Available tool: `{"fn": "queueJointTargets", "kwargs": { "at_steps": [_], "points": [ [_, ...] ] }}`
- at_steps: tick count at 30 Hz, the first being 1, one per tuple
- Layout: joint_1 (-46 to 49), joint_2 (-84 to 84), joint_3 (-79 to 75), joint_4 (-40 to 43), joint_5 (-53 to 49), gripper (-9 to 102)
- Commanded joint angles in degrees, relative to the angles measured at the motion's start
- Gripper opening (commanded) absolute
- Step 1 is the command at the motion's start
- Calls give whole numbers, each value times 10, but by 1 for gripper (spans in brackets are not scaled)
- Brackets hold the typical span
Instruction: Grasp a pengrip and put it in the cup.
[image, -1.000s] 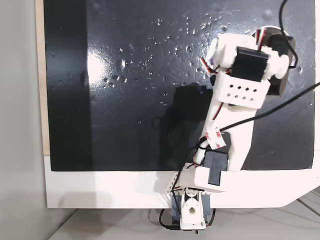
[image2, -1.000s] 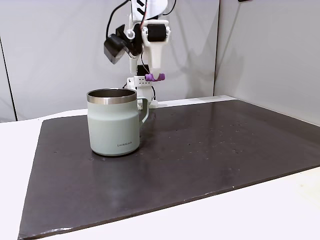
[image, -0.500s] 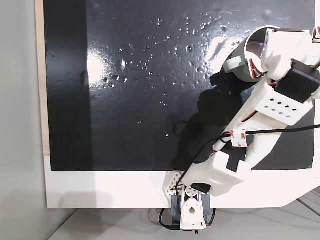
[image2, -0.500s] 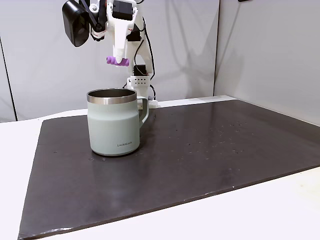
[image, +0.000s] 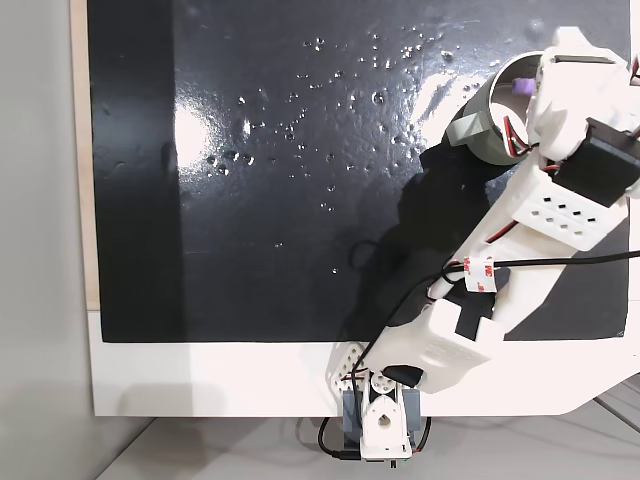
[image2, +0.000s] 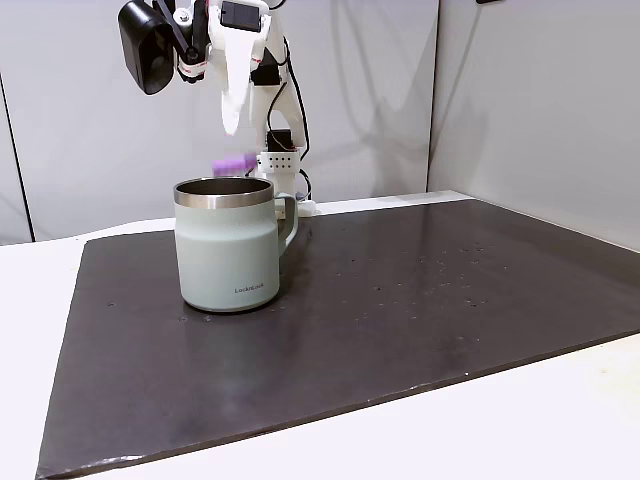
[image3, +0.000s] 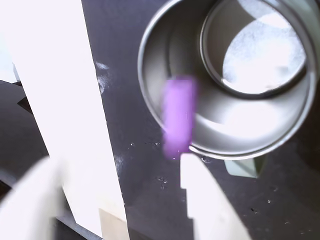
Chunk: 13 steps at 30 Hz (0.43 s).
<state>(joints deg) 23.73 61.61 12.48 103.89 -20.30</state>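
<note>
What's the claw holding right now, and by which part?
Nothing. The claw is open above the cup, and the pengrip is loose in mid-air, blurred, just above the rim.

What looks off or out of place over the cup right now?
The pengrip is loose in mid-air, blurred, just above the cup rim and below the open end effector. In the wrist view it overlaps the rim's near edge, so whether it lands inside is uncertain. Nothing is spilled or damaged.
</note>
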Motion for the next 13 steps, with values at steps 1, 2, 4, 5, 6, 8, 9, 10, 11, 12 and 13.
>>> {"fn": "queueJointTargets", "kwargs": {
  "at_steps": [1, 2, 4, 5, 6, 8, 9, 10, 11, 12, 13],
  "points": [
    [2, 40, 13, 6, 10, 43],
    [2, 43, 18, 6, 11, 43],
    [1, 45, 19, 6, 11, 43],
    [1, 46, 19, 6, 11, 43],
    [0, 46, 19, 6, 11, 42],
    [0, 47, 19, 6, 11, 42],
    [0, 48, 19, 6, 11, 42],
    [0, 48, 19, 6, 11, 42],
    [0, 49, 19, 6, 10, 42],
    [0, 50, 20, 6, 10, 42],
    [0, 50, 20, 6, 10, 42]
  ]
}}
